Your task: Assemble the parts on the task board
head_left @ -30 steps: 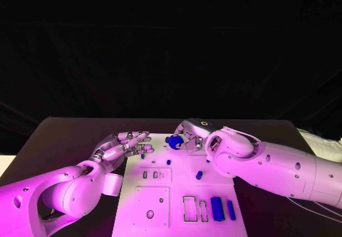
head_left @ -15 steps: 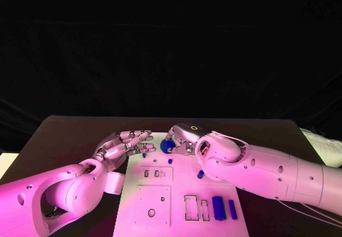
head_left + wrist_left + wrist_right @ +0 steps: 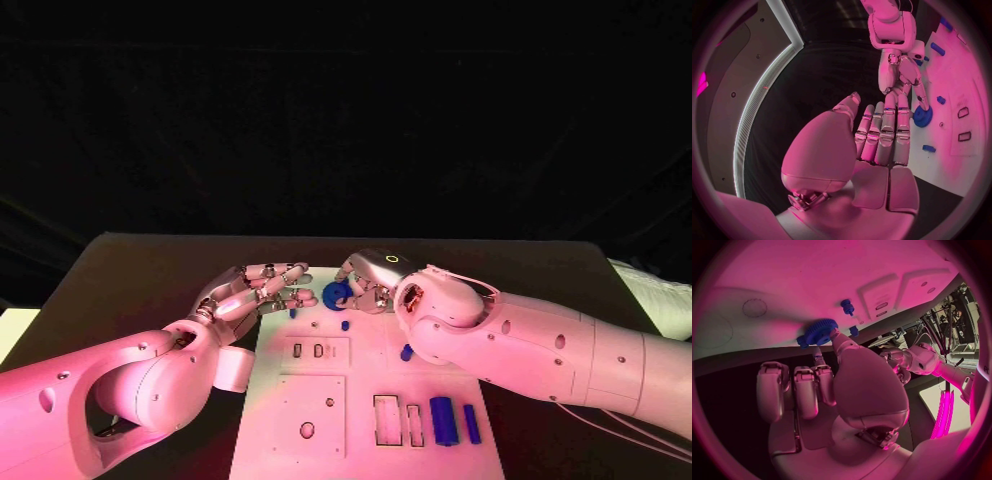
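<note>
At the task board (image 3: 361, 400) far edge, blue gear (image 3: 336, 294) lying flat in right hand (image 3: 378, 280).

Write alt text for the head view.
The right hand holds a blue gear over the far end of the white task board. The left hand hovers beside it, fingers apart. Blue bars lie on the board's near right.

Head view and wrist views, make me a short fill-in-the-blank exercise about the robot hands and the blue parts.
1. The right robot hand touches a blue ____ at the task board's far end.
2. The left robot hand holds ____.
3. The two long blue bars lie at the board's near ____ corner.

Missing words: gear; nothing; right
</note>
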`<state>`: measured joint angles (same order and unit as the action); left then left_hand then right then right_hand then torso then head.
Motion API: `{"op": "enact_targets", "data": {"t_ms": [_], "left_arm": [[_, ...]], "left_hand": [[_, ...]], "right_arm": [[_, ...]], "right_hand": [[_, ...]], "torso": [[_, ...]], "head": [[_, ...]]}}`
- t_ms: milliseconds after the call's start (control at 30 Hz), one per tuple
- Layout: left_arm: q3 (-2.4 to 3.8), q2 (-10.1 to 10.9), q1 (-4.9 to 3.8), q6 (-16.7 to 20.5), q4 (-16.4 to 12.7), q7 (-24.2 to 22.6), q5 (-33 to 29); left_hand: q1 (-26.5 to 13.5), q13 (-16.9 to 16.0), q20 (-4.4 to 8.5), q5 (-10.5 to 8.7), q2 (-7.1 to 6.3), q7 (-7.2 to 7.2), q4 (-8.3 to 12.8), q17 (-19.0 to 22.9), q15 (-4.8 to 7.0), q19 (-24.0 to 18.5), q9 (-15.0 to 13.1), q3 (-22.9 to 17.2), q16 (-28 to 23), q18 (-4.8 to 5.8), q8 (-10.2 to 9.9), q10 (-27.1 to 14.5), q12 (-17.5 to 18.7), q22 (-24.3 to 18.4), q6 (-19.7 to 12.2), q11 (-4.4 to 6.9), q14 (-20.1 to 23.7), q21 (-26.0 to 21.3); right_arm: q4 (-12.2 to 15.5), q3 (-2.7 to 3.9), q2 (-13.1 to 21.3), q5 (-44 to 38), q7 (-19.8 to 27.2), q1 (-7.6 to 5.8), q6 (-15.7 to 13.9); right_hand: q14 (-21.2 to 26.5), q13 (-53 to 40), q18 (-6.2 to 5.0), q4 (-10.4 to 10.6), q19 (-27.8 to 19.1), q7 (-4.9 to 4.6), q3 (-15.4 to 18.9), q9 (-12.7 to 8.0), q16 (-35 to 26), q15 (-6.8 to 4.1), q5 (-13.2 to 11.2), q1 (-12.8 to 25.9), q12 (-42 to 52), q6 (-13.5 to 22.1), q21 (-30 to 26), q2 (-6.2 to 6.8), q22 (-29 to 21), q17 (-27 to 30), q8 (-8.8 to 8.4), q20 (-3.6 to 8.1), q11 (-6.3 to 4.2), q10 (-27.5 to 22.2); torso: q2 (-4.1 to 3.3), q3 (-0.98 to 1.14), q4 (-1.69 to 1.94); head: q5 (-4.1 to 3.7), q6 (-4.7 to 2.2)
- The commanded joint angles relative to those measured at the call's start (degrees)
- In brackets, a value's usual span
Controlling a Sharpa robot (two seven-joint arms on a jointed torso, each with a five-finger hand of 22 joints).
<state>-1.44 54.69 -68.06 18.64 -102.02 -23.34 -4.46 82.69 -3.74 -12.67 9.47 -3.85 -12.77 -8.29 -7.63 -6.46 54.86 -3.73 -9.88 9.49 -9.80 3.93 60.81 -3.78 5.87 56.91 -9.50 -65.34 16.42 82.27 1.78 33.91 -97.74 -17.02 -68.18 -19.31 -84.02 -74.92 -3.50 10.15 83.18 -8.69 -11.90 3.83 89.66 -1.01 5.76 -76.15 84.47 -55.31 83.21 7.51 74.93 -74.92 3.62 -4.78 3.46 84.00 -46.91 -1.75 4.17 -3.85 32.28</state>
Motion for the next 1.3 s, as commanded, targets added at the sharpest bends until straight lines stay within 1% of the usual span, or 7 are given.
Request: {"op": "enact_targets", "data": {"t_ms": [33,133,433,667,833,1133,1300], "left_arm": [[0.04,-0.1,-0.07,-1.2,-0.1,-0.2,-0.1],[0.04,0.0,-0.07,-1.2,-0.1,-0.1,-0.1],[0.04,0.0,-0.08,-1.2,-0.1,-0.1,-0.1],[0.04,0.1,-0.08,-1.1,-0.1,-0.1,-0.1],[0.04,0.2,-0.08,-1.1,0.2,-0.1,-0.1],[0.01,0.0,-0.05,-1.2,0.9,-0.2,-0.1],[-0.04,-0.2,-0.01,-1.4,1.3,-0.2,-0.1]], "left_hand": [[0.0,0.0,-0.09,-0.27,-0.36,0.1,0.4,-0.1,-0.13,0.2,0.0,0.0,-0.3,-0.64,-0.3,-0.4,0.1,-0.1,-0.4,-0.1,0.0,-0.2],[0.1,0.0,-0.1,-0.37,-0.3,0.1,0.5,-0.1,-0.14,0.2,0.0,0.0,-0.4,-0.65,-0.2,-0.5,0.1,-0.1,-0.4,-0.1,0.0,-0.3],[0.1,0.0,-0.1,-0.37,-0.3,0.1,0.5,-0.1,-0.14,0.2,0.0,0.0,-0.4,-0.65,-0.2,-0.5,0.1,-0.1,-0.4,-0.1,0.0,-0.3],[0.1,0.0,-0.1,-0.37,-0.3,0.1,0.5,-0.1,-0.14,0.2,0.0,0.0,-0.4,-0.65,-0.2,-0.5,0.1,-0.1,-0.4,-0.1,0.0,-0.3],[0.1,0.0,-0.1,-0.37,-0.3,0.1,0.5,-0.1,-0.14,0.2,0.0,0.0,-0.4,-0.65,-0.2,-0.5,0.1,-0.1,-0.4,-0.1,0.0,-0.3],[0.1,0.0,-0.1,-0.37,-0.3,0.1,0.5,-0.1,-0.14,0.2,0.0,0.0,-0.4,-0.65,-0.2,-0.5,0.1,-0.1,-0.4,-0.1,0.0,-0.3],[0.0,0.0,-0.12,-0.41,-0.31,0.09,0.5,-0.2,-0.15,0.2,0.0,0.0,-0.5,-0.65,-0.3,-0.5,0.1,-0.2,-0.5,-0.12,0.1,-0.3]], "right_arm": [[-0.2,-0.02,-0.1,0.2,-0.1,0.05,2.7],[-0.3,-0.03,-0.1,0.9,-0.2,0.05,3.8],[-0.4,-0.05,0.2,2.1,-0.7,0.05,4.9],[0.3,-0.05,1.6,3.4,0.9,0.06,-3.0],[2.4,0.37,5.4,8.2,6.5,0.06,-8.3],[5.8,1.23,16.2,23.9,18.6,-0.16,-3.7],[5.1,1.32,20.5,29.4,23.4,-0.03,-1.4]], "right_hand": [[-5.7,-10.4,0.43,2.5,-0.1,-0.39,1.8,-0.1,-0.2,0.69,0.5,2.5,-0.6,1.4,0.3,1.62,0.2,-13.9,-0.08,-0.73,0.56,2.9],[-5.7,-10.5,0.41,6.3,-0.1,-0.24,3.7,0.2,-0.2,0.72,3.9,5.8,-0.5,0.6,0.3,1.45,0.3,-14.0,0.25,-0.88,0.5,3.0],[-5.8,-11.1,0.5,6.4,0.1,0.52,6.1,0.4,0.0,0.21,10.3,9.1,0.1,-1.9,0.6,-1.78,0.8,-14.4,0.74,-0.49,-0.14,3.3],[-5.9,-11.4,0.6,6.0,0.3,0.62,6.5,0.3,0.2,0.02,12.0,8.3,0.5,-2.2,0.8,-2.66,1.3,-14.8,0.48,-0.28,-0.29,3.6],[-5.8,-11.0,0.56,5.8,0.2,0.18,7.6,0.0,-0.1,0.31,9.8,7.1,-0.1,-0.8,0.7,-1.89,1.1,-14.2,-0.02,-0.47,0.07,3.3],[-5.8,-10.8,0.52,1.7,0.0,0.21,7.0,0.2,-0.1,0.3,10.4,0.0,-0.5,-1.4,0.6,-2.38,0.9,-14.1,0.23,-0.52,0.03,3.1],[-5.8,-10.8,0.5,-1.5,-0.1,0.3,6.8,0.2,-0.1,0.19,10.1,-3.5,-0.5,-2.1,0.6,-1.76,0.9,-14.1,0.3,-0.43,-0.1,3.1]], "torso": [[0.0,-0.01,-0.02],[-0.01,-0.02,-0.01],[-0.02,-0.01,0.02],[0.03,0.06,-0.07],[0.13,0.15,-0.3],[0.75,0.6,-1.45],[0.91,1.14,-2.21]], "head": [[-0.04,-0.02],[-0.05,-0.06],[-0.15,-0.01],[-0.13,-0.25],[-0.23,-0.46],[-0.58,-0.44],[-0.89,-0.51]]}}
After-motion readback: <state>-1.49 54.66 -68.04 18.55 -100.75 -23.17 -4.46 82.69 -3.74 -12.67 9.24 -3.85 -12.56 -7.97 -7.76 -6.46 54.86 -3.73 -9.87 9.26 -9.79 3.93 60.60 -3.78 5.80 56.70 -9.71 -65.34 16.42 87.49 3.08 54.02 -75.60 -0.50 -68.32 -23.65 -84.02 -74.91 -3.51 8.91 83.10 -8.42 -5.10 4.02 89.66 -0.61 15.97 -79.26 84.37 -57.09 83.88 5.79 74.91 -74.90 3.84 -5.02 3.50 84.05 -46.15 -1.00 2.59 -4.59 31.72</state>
